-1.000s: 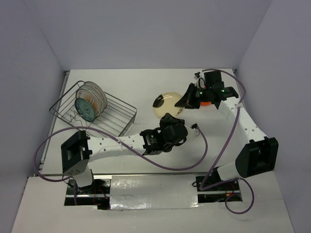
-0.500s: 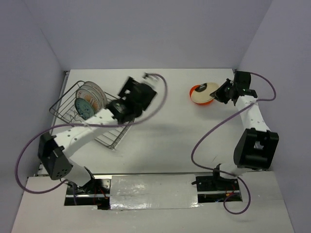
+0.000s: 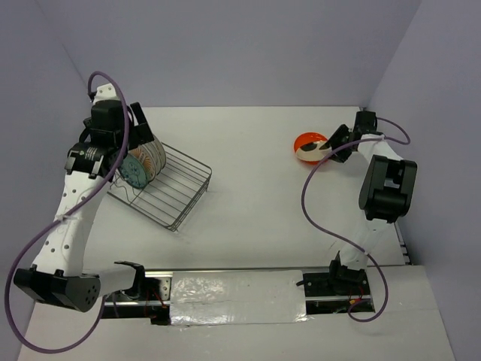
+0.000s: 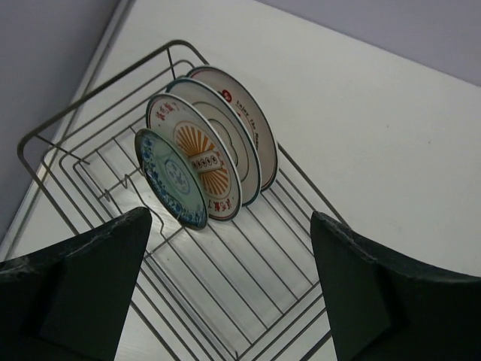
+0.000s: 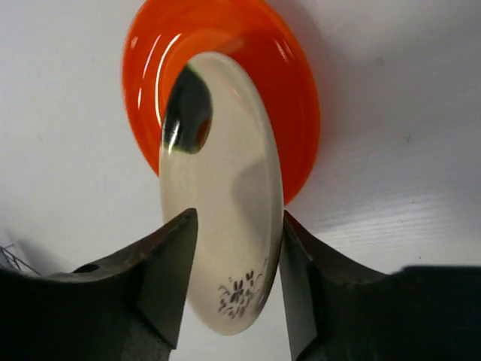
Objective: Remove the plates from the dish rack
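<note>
4 plates point(image 4: 199, 165) stand upright in the rack point(image 4: 225, 263) at the table's point(image 3: 248, 210) left; the left gripper point(image 4: 229, 222) hangs above them, fingers wide apart, empty; far right, a cream plate point(image 5: 233, 135) lies tilted on an orange plate point(image 5: 293, 98); the right gripper point(image 5: 237, 218) flanks its rim; whether it grips, I cannot tell.

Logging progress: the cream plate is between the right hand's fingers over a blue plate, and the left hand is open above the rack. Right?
No: in the right wrist view the cream plate sits over an orange plate, not a blue one. Otherwise yes: right hand around it, left hand open above the dish rack.
</note>
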Action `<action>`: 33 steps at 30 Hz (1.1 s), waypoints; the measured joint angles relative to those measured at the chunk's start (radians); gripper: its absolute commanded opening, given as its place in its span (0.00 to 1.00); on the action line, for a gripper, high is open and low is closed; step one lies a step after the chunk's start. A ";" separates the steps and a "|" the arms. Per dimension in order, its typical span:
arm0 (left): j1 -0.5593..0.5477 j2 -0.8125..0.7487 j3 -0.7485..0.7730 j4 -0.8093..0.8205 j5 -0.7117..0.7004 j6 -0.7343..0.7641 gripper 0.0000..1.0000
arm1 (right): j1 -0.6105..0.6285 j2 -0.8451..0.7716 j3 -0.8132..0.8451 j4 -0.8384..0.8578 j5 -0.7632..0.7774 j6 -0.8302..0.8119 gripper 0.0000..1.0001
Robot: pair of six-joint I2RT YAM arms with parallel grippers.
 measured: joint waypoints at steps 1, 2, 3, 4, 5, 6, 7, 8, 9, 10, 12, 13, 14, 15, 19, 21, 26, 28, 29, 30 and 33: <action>0.010 0.005 0.000 -0.013 0.018 -0.006 1.00 | 0.000 0.008 0.013 0.000 0.009 -0.008 0.60; 0.018 0.013 -0.001 -0.026 0.038 -0.007 0.99 | 0.000 0.016 0.023 -0.002 0.020 -0.011 0.62; 0.025 0.021 -0.003 -0.036 0.058 -0.009 0.99 | 0.000 0.021 0.031 -0.008 0.035 -0.011 0.62; 0.032 0.029 -0.008 -0.040 0.078 -0.010 0.99 | 0.000 0.027 0.042 -0.021 0.054 -0.011 0.63; 0.036 0.035 -0.016 -0.046 0.098 -0.010 0.99 | 0.000 0.032 0.052 -0.033 0.069 -0.011 0.65; 0.040 0.041 -0.024 -0.050 0.117 -0.010 1.00 | 0.001 0.037 0.066 -0.050 0.088 -0.011 0.65; 0.042 0.046 -0.034 -0.054 0.137 -0.010 0.99 | 0.003 0.046 0.087 -0.074 0.115 -0.011 0.66; 0.044 0.051 -0.042 -0.059 0.153 -0.010 0.99 | 0.005 0.056 0.111 -0.100 0.140 -0.011 0.71; 0.045 0.055 -0.049 -0.062 0.167 -0.011 1.00 | 0.006 0.068 0.145 -0.133 0.172 -0.011 0.72; 0.045 0.059 -0.054 -0.066 0.178 -0.014 1.00 | 0.010 0.083 0.185 -0.165 0.211 -0.014 0.73; 0.045 0.072 -0.055 -0.080 0.185 -0.026 1.00 | 0.024 0.111 0.274 -0.237 0.292 -0.025 0.80; 0.045 0.079 -0.055 -0.085 0.184 -0.038 1.00 | 0.031 0.121 0.318 -0.270 0.316 -0.033 0.80; 0.045 0.089 -0.055 -0.094 0.180 -0.049 1.00 | 0.037 0.137 0.371 -0.308 0.327 -0.043 0.80; 0.045 0.099 -0.055 -0.105 0.172 -0.064 0.99 | 0.046 0.156 0.434 -0.353 0.336 -0.051 0.80; 0.047 0.138 -0.053 -0.164 0.103 -0.135 0.96 | 0.077 0.169 0.549 -0.446 0.357 -0.075 0.80; 0.050 0.143 -0.053 -0.189 0.071 -0.180 0.89 | 0.102 0.089 0.441 -0.439 0.376 -0.076 0.80; 0.084 0.152 -0.053 -0.182 0.035 -0.277 0.76 | 0.263 -0.246 0.196 -0.457 0.383 -0.082 0.80; 0.102 0.167 -0.053 -0.165 0.025 -0.300 0.70 | 0.340 -0.333 0.203 -0.443 0.370 -0.090 0.80; 0.113 0.178 -0.053 -0.153 0.022 -0.308 0.67 | 0.375 -0.371 0.211 -0.440 0.361 -0.093 0.80; 0.125 0.192 -0.053 -0.140 0.021 -0.322 0.62 | 0.399 -0.402 0.215 -0.439 0.356 -0.097 0.80; 0.157 0.225 -0.088 -0.075 0.037 -0.336 0.58 | 0.435 -0.457 0.206 -0.438 0.348 -0.098 0.80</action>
